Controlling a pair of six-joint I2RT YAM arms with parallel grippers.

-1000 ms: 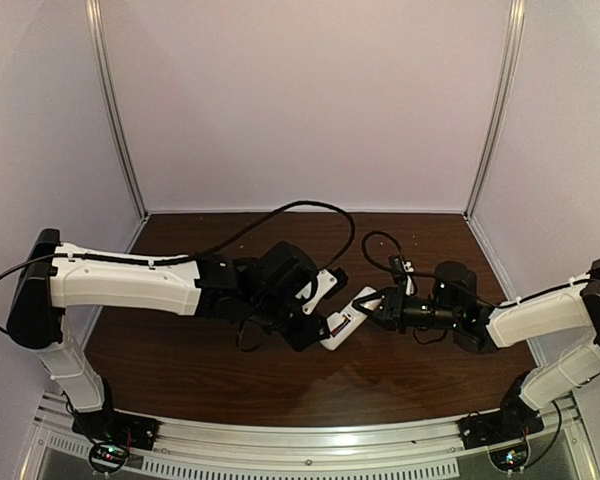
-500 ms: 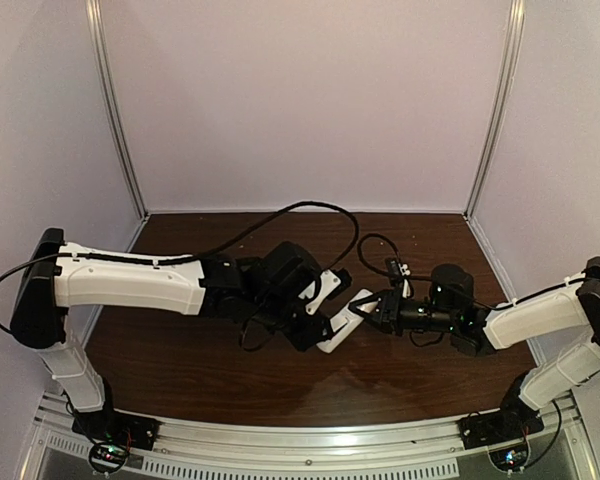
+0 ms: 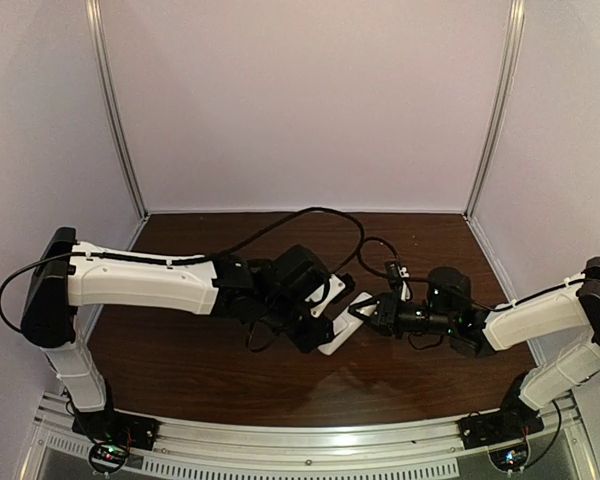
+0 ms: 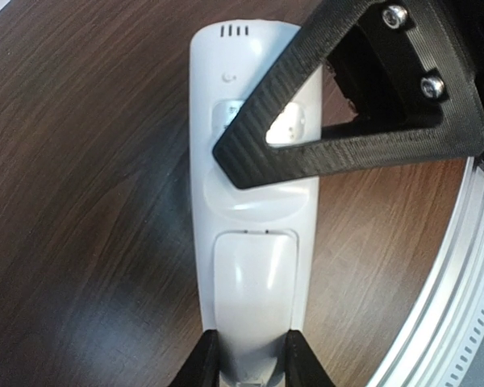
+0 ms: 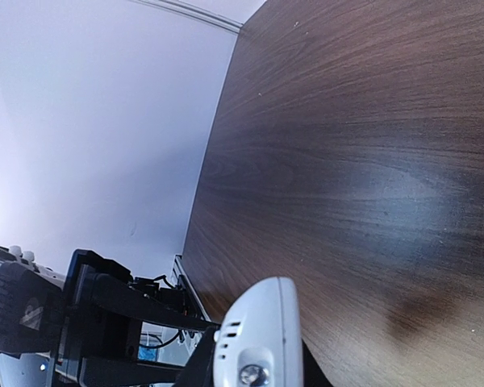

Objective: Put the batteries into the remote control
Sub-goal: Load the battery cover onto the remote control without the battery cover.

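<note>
The white remote control (image 3: 340, 328) is held in the air over the middle of the brown table (image 3: 200, 365), between both grippers. My left gripper (image 4: 254, 367) is shut on its lower end. In the left wrist view its back (image 4: 254, 201) faces the camera, with the battery cover (image 4: 254, 294) closed. My right gripper (image 3: 364, 312) is shut on the top end, and one of its black fingers (image 4: 347, 105) crosses the remote. The right wrist view shows the remote's slotted tip (image 5: 258, 334) between the right gripper's (image 5: 254, 372) jaws. No batteries are in view.
An aluminium rail (image 3: 310, 440) runs along the table's near edge and also shows in the left wrist view (image 4: 448, 298). Pale walls with metal posts (image 3: 115, 110) enclose the back and sides. A black cable (image 3: 310, 213) loops over the left arm.
The left arm has kept the remote in about the same place. The right gripper has stayed shut on the remote's top end.
</note>
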